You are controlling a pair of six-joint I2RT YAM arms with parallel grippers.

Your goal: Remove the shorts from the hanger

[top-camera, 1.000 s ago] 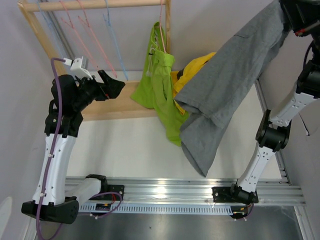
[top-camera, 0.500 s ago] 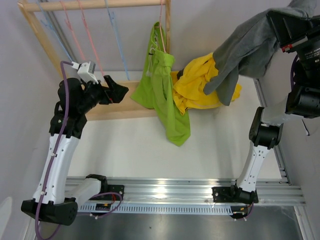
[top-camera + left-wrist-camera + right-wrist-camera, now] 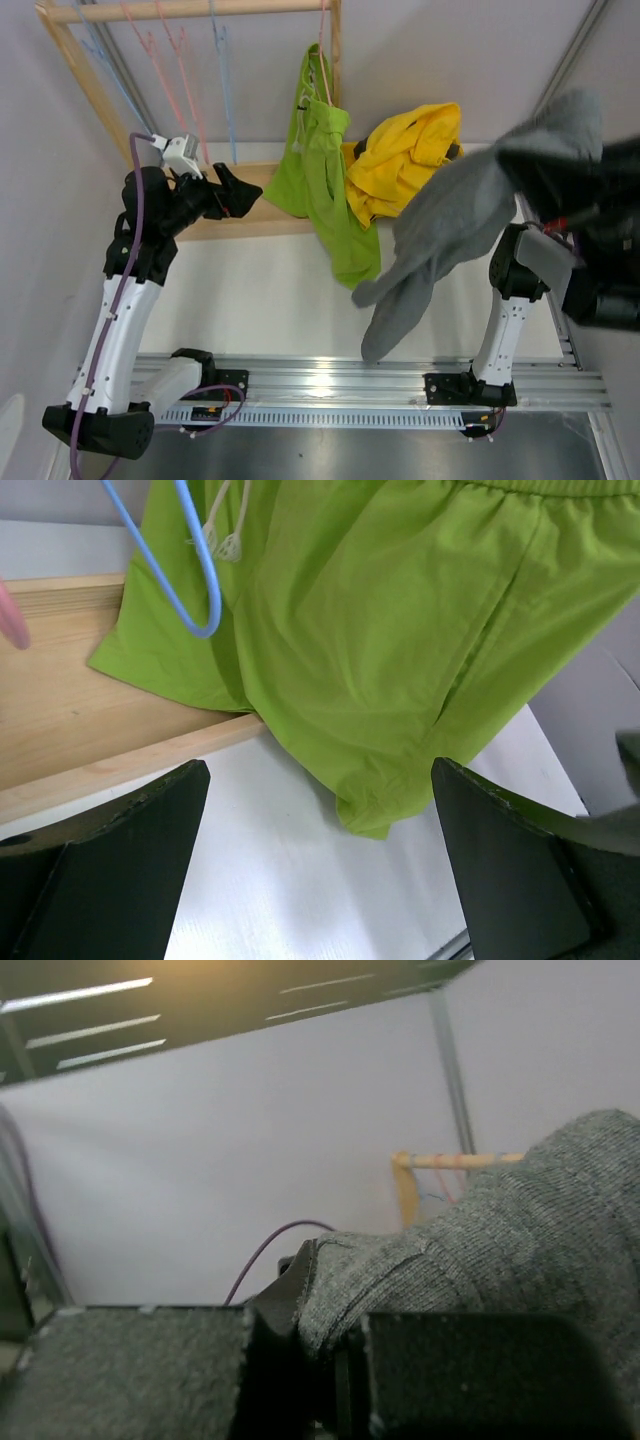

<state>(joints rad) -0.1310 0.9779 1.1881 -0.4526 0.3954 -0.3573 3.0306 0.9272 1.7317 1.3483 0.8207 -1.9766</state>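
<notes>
The lime green shorts (image 3: 325,175) hang from a pink hanger (image 3: 322,60) on the wooden rack; they fill the left wrist view (image 3: 400,630). The yellow shorts (image 3: 400,165) lie in a heap on the table to their right. My right gripper (image 3: 560,185) is shut on the mid grey shorts (image 3: 450,235), which swing in the air at the right; the cloth is pinched between the pads in the right wrist view (image 3: 470,1260). My left gripper (image 3: 240,190) is open and empty, left of the green shorts. The navy and olive-grey shorts are out of view.
The wooden rack (image 3: 190,10) holds several empty pink and blue hangers (image 3: 215,80) at the back left; one blue hanger (image 3: 180,570) hangs close before my left gripper. Its wooden base (image 3: 60,720) lies under them. A metal rail (image 3: 380,380) runs along the near edge.
My right arm has swung the grey shorts from high at the back right down and forward on the right. My left gripper has edged slightly right towards the green shorts.
</notes>
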